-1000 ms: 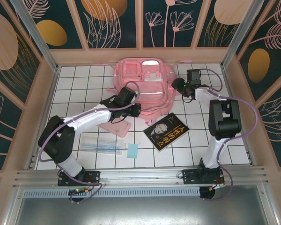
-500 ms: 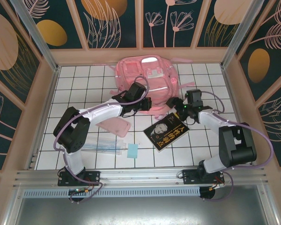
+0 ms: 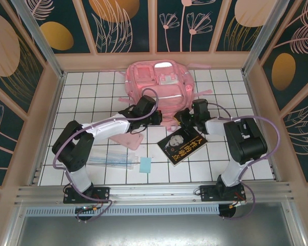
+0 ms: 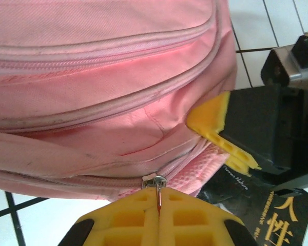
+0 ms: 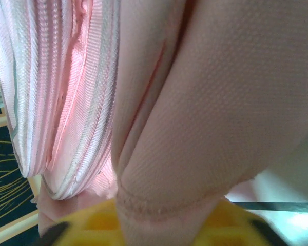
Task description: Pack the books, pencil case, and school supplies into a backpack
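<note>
The pink backpack lies flat at the back middle of the table. At its near edge my left gripper is shut on the metal zipper pull, which is pinched between the yellow fingertips. Just to the right, my right gripper is shut on a fold of the backpack's pink fabric that runs down between its fingers. The black book lies in front of the right gripper. The pink pencil case lies under the left arm. The clear packet and the blue pad are nearer the front.
Wooden walls and metal posts close in the tiled table on the left, the right and the back. The two grippers sit a few centimetres apart, and the right one's yellow fingers show in the left wrist view.
My right gripper opened wide, moved left from near the book to the backpack's near edge, then shut on its fabric. The left gripper stayed shut and shifted slightly.
</note>
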### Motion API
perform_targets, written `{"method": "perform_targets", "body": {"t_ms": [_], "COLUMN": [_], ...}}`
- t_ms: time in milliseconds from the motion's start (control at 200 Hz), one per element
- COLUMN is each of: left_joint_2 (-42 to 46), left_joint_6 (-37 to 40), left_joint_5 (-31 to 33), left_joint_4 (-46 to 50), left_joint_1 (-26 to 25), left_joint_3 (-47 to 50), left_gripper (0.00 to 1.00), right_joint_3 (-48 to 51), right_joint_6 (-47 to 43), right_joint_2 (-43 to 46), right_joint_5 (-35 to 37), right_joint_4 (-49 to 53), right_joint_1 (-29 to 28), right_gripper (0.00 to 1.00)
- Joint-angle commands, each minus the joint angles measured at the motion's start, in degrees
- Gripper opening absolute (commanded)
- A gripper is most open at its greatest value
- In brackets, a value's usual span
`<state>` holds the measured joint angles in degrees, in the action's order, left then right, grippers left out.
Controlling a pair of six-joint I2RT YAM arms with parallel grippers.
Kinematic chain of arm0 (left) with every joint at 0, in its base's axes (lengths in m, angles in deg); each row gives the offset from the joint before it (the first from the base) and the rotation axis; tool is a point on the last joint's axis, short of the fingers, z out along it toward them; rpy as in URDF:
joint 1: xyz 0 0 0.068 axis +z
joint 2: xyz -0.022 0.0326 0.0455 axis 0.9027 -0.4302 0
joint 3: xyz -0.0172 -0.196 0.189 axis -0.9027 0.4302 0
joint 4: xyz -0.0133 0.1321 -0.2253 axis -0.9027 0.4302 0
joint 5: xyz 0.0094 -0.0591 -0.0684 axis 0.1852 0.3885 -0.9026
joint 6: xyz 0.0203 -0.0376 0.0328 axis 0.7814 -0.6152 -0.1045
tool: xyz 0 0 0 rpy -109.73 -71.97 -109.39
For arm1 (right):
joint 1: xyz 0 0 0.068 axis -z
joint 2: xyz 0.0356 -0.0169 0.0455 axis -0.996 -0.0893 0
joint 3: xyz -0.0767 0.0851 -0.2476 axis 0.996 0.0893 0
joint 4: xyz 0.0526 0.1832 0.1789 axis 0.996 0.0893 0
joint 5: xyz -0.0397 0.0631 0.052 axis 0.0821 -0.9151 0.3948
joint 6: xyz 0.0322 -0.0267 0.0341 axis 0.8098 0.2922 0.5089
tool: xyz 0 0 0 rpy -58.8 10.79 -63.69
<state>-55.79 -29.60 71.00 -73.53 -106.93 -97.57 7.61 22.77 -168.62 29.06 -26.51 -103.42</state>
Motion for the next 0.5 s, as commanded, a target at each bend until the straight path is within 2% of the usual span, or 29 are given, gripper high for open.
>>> {"method": "perform_targets", "body": {"t_ms": [0, 175, 340, 495], "left_joint_2": [2.9, 4.4, 5.0, 3.6], "left_joint_6": [0.5, 2.3, 5.2, 8.0], "left_joint_5": [3.4, 9.5, 14.5, 17.6], "left_joint_4": [-1.2, -1.7, -1.8, -2.6], "left_joint_1": [1.4, 7.9, 12.6, 16.8], "left_joint_3": [1.7, 5.4, 5.0, 2.8], "left_gripper": [0.0, 0.0, 0.0, 0.0], "right_joint_3": [-0.7, -0.2, 1.6, -0.2], "right_joint_6": [-1.3, -6.8, -9.0, -13.1], "right_joint_2": [2.4, 7.5, 9.9, 11.2], "right_joint_5": [1.6, 2.2, 0.8, 1.9], "right_joint_4": [-4.6, 0.8, 2.1, 7.3], "right_joint_1": [1.2, 3.2, 6.5, 6.9], "right_gripper": [0.0, 0.0, 0.0, 0.0]}}
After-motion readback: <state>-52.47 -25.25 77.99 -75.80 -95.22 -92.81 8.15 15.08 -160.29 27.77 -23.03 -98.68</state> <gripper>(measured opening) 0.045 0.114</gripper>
